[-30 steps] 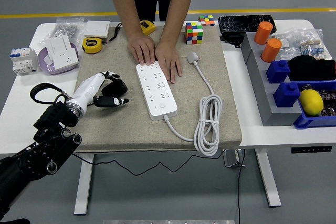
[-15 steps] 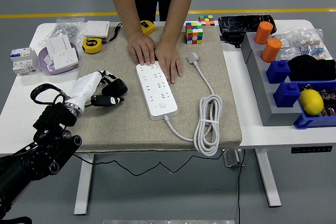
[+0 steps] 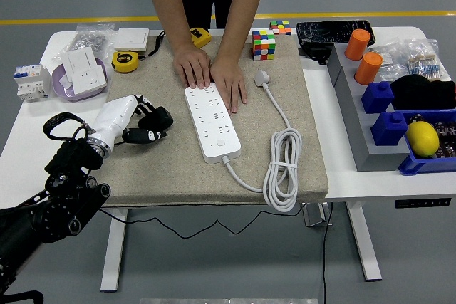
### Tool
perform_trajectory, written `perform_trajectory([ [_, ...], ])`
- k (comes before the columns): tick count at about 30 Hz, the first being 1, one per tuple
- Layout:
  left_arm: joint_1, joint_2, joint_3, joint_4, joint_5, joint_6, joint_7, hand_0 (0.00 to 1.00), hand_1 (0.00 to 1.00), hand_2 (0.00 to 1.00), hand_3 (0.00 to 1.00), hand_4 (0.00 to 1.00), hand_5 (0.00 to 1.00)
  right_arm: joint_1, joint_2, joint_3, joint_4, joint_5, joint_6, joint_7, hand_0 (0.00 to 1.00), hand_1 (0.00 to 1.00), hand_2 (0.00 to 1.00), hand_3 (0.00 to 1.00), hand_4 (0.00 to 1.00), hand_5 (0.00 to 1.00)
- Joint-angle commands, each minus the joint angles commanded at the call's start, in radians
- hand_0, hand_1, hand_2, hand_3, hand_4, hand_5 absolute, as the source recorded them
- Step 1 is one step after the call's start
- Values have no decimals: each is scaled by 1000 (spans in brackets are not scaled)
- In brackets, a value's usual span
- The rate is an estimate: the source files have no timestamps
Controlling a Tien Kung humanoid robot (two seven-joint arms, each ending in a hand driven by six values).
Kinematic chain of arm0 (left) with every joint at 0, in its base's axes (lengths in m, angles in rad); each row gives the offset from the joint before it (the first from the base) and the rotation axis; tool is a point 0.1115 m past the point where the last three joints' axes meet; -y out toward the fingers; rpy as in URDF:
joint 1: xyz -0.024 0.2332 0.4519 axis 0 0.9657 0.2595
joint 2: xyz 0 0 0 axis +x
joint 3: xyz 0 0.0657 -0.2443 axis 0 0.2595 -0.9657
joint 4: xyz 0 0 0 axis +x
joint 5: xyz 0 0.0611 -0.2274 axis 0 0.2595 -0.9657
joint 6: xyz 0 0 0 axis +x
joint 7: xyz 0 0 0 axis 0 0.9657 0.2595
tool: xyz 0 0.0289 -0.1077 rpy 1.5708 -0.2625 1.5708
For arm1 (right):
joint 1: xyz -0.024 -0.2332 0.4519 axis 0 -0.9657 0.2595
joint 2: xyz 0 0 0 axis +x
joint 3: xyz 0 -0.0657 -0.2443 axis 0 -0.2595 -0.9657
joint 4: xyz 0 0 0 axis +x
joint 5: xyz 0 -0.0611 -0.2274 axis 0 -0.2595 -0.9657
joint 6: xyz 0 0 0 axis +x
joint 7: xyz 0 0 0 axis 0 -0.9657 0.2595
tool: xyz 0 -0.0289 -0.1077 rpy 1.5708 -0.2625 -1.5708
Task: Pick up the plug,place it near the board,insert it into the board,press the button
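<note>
The left hand (image 3: 139, 122) lies low over the left part of the beige mat (image 3: 178, 169), its white back turned up and its black fingers (image 3: 153, 117) loosely curled, holding nothing. To its right, well apart from it across bare mat, lies the white power strip (image 3: 211, 122), long side running away from the robot, with its button at the near end. Farther right again, beyond the strip, the white plug (image 3: 262, 77) rests flat on the mat near the far edge, and its cable (image 3: 281, 169) trails toward the robot into a bundled coil at the mat's near right corner before looping back to the strip's near end. At the far end of the strip, a person's two hands (image 3: 210, 76) press down flat side by side, one on the strip's far end and one just beside it. A colourful cube (image 3: 263, 43) stands just beyond the plug. Behind the robot's hand, at the mat's far left corner, sits a yellow tape measure (image 3: 125, 61).
</note>
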Motion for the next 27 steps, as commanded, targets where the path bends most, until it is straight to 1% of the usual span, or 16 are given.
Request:
perform_trajectory([
  [4,-3,2,1,4,9,15,-2,525,510,431,478,981,300,1,0,0,0,2,0,1,961,898,849,872,998,940],
  [5,-2,2,1,5,10,18,-2,487,447,386,406,722,227,1,0,-1,0,3,0,2,961,898,849,872,998,941],
  [8,1,2,3,4,6,19,0,487,447,386,406,722,227,1,0,0,0,3,0,2,961,898,849,872,998,941],
  [10,3,5,6,1,13,10,4,487,447,386,406,722,227,1,0,0,0,3,0,2,961,898,849,872,998,941],
  [11,3,4,6,1,17,7,5,459,423,375,384,595,143,1,0,0,0,4,-1,2,961,898,849,872,998,941],
  [16,2,5,9,0,18,6,3,459,423,375,384,595,143,2,0,1,0,4,-1,2,961,898,849,872,998,941],
  [17,2,5,9,0,20,7,2,456,418,371,383,575,123,2,0,0,0,5,-1,3,961,899,849,872,998,941],
  [19,1,4,9,2,21,8,1,456,418,371,383,575,123,3,0,0,0,5,-1,3,961,899,849,872,998,941],
  [27,1,12,15,-9,9,8,-6,452,413,361,379,574,120,2,-1,1,0,6,-2,2,961,899,849,873,998,941],
])
